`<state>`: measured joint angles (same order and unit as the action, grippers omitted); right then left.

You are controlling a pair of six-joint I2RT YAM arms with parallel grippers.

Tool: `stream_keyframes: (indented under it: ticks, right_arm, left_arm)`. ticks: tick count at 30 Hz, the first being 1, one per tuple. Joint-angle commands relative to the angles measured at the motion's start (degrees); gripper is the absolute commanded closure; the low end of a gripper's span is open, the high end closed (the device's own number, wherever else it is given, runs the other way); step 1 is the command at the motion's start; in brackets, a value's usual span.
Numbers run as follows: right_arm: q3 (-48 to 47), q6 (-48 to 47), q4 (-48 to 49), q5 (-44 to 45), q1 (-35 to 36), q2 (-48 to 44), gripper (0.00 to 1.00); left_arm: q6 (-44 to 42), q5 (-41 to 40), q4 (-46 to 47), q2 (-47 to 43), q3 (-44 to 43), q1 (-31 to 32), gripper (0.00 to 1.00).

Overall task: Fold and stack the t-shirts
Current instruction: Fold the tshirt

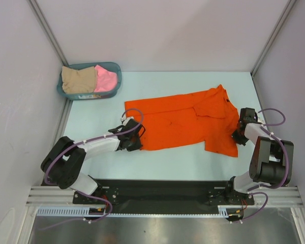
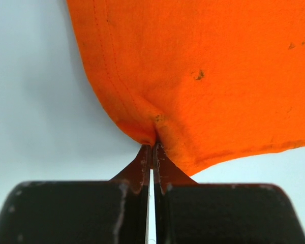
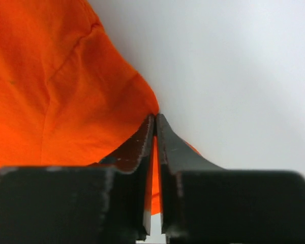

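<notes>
On the pale blue surface (image 1: pixel 157 163), enclosed by white walls (image 1: pixel 157 30), the orange t-shirt (image 1: pixel 178 122) lies spread out and creased at centre, its opposite edges pinched by the left end effector (image 1: pixel 140 133) and the right end effector (image 1: pixel 237 135).

Orange t-shirt (image 1: pixel 173 124) lies spread out; pink t-shirt (image 1: pixel 105 79) and beige t-shirt (image 1: pixel 79 80) bunched together.

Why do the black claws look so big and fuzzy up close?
Left wrist view: the left claw sits at the lens, looming, soft-edged, while stitching on the orange t-shirt stays crisp. Right wrist view: right claw likewise. Top view: evenly lit, sharp.
</notes>
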<state>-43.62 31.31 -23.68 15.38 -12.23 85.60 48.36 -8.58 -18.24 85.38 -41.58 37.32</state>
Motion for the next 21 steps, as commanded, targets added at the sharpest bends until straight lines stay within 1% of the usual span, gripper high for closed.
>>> stream_keyframes:
  ticks: [1,2,5,8,9,12,14,16,18,21]
  right_arm:
    - [1.3,2.0,-3.0,6.1,-0.6,0.8,0.96]
    - [1.4,2.3,-3.7,6.8,-0.6,-0.7,1.00]
    - [1.1,3.8,-7.2,8.1,-0.6,-2.0,1.00]
    - [0.8,3.5,-9.2,9.4,-0.3,-5.1,1.00]
    - [0.8,3.1,-9.5,10.1,-0.3,-7.4,1.00]
    - [0.5,0.5,-7.0,8.2,0.2,-12.5,1.00]
    - [0.0,-1.9,-5.2,7.4,2.2,-14.4,1.00]
    - [-2.0,-2.7,-3.6,8.5,4.6,-14.4,1.00]
    - [-4.0,-2.7,-3.0,8.2,5.5,-12.7,1.00]
    - [-8.1,-2.6,-2.3,5.5,6.3,-7.3,1.00]
  left_arm:
    - [-0.6,-0.1,-1.6,-2.0,1.5,-0.3,1.00]
    - [-0.7,-0.2,-1.8,-2.5,1.7,-0.2,1.00]
    - [-0.2,-0.5,-3.0,-3.2,1.8,-0.3,1.00]
    - [0.3,-1.1,-3.5,-5.9,3.1,-0.2,1.00]
    - [0.5,-1.5,-3.9,-7.5,3.3,-0.3,1.00]
    - [0.4,-2.8,-5.4,-10.0,3.4,-0.5,1.00]
    - [0.4,-2.9,-6.5,-10.8,2.9,-1.0,1.00]
    - [0.1,-3.2,-7.7,-11.6,2.4,-1.2,1.00]
    - [-0.1,-4.0,-9.0,-12.0,1.0,-1.4,1.00]
    - [-0.5,-4.9,-11.3,-13.2,-1.0,-2.6,1.00]
